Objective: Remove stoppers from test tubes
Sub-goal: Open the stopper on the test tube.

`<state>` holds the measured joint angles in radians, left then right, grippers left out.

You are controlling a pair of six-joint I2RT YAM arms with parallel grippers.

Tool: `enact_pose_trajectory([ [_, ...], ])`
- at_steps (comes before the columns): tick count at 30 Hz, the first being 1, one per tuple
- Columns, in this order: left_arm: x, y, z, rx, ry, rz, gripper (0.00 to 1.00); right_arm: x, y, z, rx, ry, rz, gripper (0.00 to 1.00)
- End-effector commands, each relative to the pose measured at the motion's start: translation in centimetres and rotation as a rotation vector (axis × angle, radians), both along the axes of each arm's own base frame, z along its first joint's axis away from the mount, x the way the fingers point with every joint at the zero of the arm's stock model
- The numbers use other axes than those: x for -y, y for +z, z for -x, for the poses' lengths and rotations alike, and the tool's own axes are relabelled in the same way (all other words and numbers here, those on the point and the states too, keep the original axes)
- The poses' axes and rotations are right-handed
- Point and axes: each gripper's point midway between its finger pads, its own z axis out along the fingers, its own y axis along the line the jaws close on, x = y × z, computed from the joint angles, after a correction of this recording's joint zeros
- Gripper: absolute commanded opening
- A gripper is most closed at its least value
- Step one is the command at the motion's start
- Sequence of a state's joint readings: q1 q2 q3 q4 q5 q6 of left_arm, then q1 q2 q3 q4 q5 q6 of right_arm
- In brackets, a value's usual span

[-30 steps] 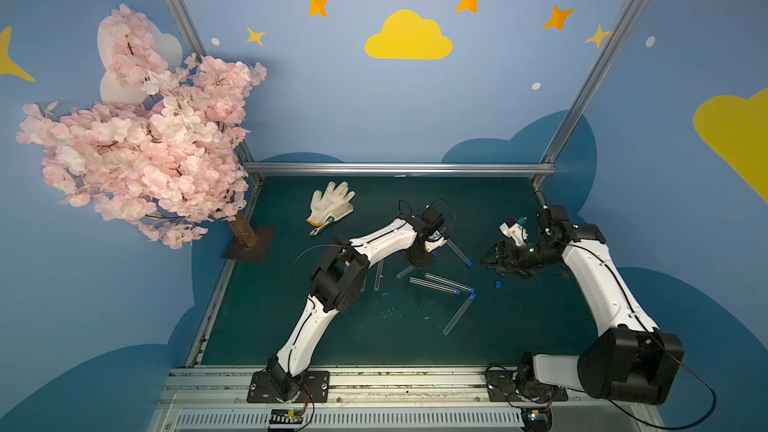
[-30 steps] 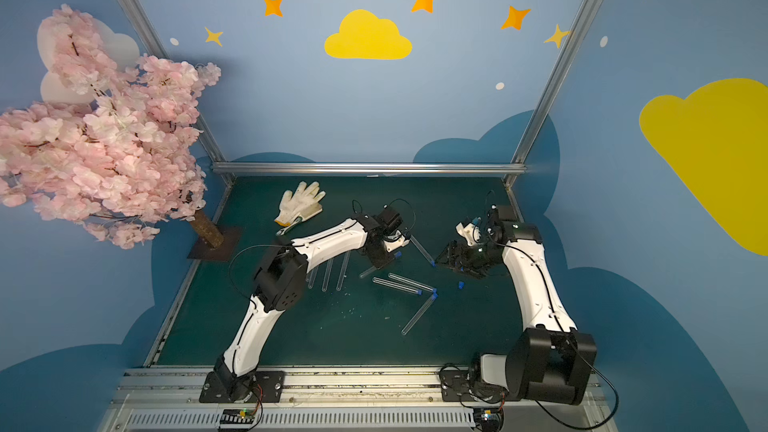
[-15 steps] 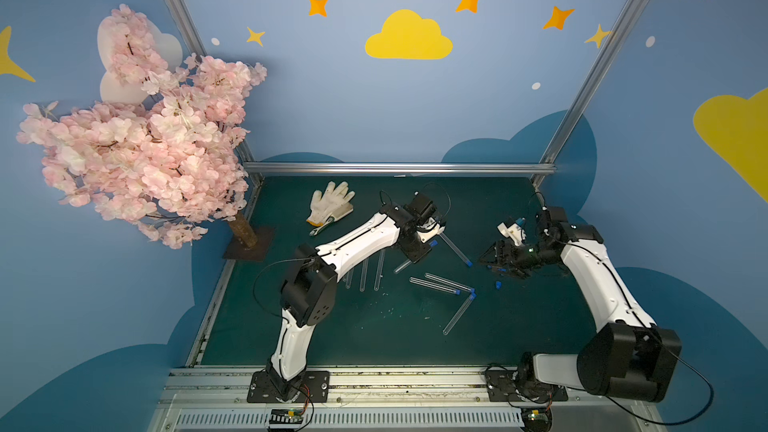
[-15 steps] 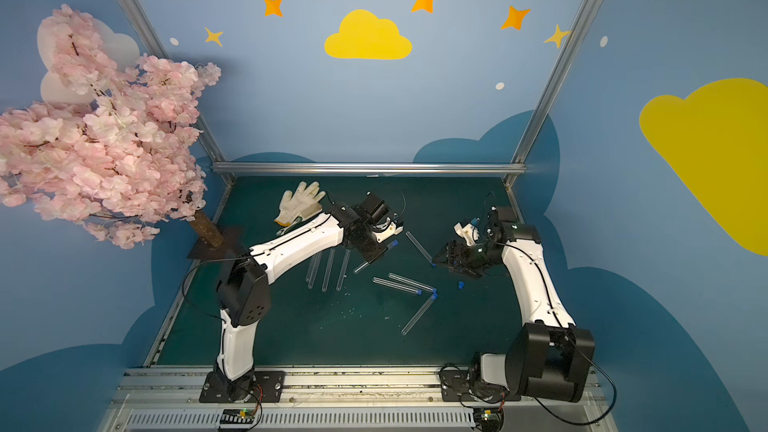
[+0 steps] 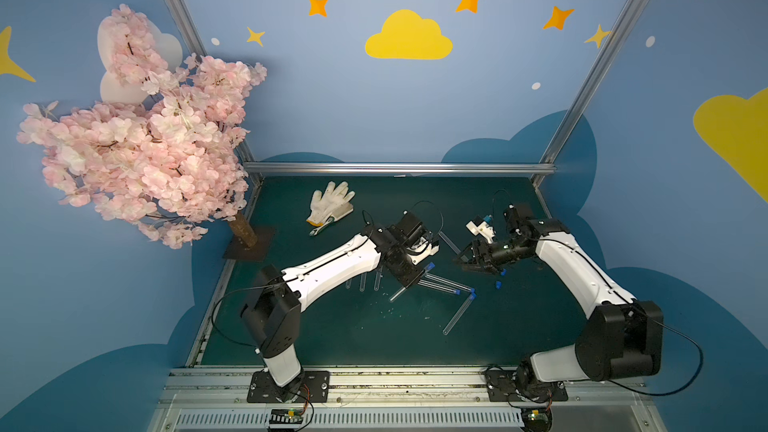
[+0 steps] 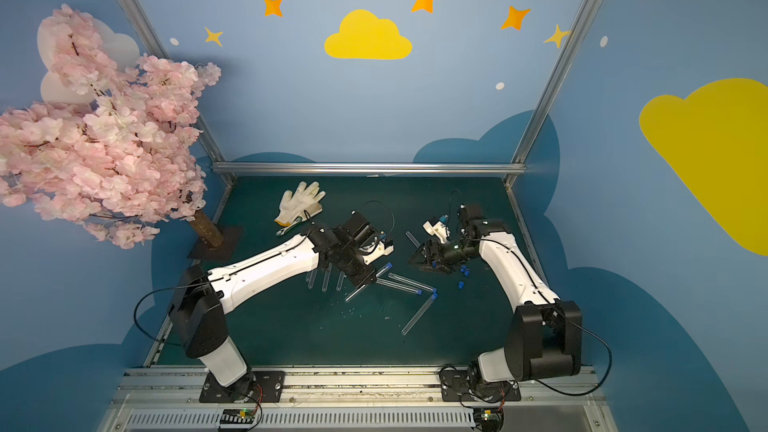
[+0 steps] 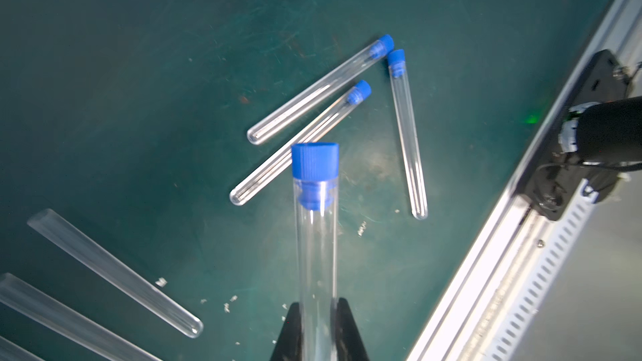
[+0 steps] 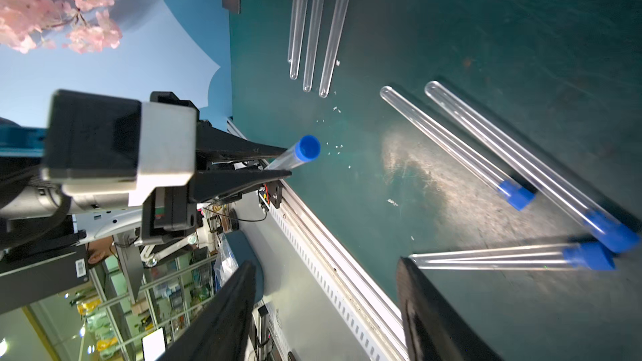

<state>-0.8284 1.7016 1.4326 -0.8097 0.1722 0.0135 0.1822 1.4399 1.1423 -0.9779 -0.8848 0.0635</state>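
Observation:
My left gripper (image 7: pixel 318 303) is shut on a clear test tube (image 7: pixel 317 255) around its middle. The tube's blue stopper (image 7: pixel 314 160) sits in its mouth, pointing at my right gripper (image 8: pixel 326 307), which is open and empty a short way off. In both top views the left gripper (image 5: pixel 409 280) holds the tube over mid-mat, stopper (image 5: pixel 431 265) to the right, facing the right gripper (image 5: pixel 463 261). Three stoppered test tubes (image 7: pixel 319 90) lie on the green mat (image 5: pixel 332 326). Several open tubes (image 8: pixel 314 34) lie side by side further left.
Two loose blue stoppers (image 5: pixel 498 284) lie on the mat below the right gripper. Another tube (image 5: pixel 449 241) lies behind the grippers. A white glove (image 5: pixel 330 203) is at the back, a pink blossom tree (image 5: pixel 137 135) at the left. Metal rails (image 5: pixel 399 168) edge the mat.
The left arm's elbow has swung left and its wrist has turned, still holding the stoppered tube. The right gripper's jaws have narrowed a little but stay open.

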Motion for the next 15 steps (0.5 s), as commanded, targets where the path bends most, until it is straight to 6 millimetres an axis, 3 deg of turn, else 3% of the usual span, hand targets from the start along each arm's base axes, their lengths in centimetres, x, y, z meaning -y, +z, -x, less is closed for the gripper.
enact_pose_trajectory([
  [1,0.7,2.2,0.8,-0.002,0.014,0.097,0.10,-1.3,0.7,-0.3,0.019,0.027,-0.045,0.64],
  [15,0.6,3.1,2.9,-0.038,-0.017,0.142,0.10,-5.6,1.1,0.8,0.000,0.157,-0.113,0.43],
])
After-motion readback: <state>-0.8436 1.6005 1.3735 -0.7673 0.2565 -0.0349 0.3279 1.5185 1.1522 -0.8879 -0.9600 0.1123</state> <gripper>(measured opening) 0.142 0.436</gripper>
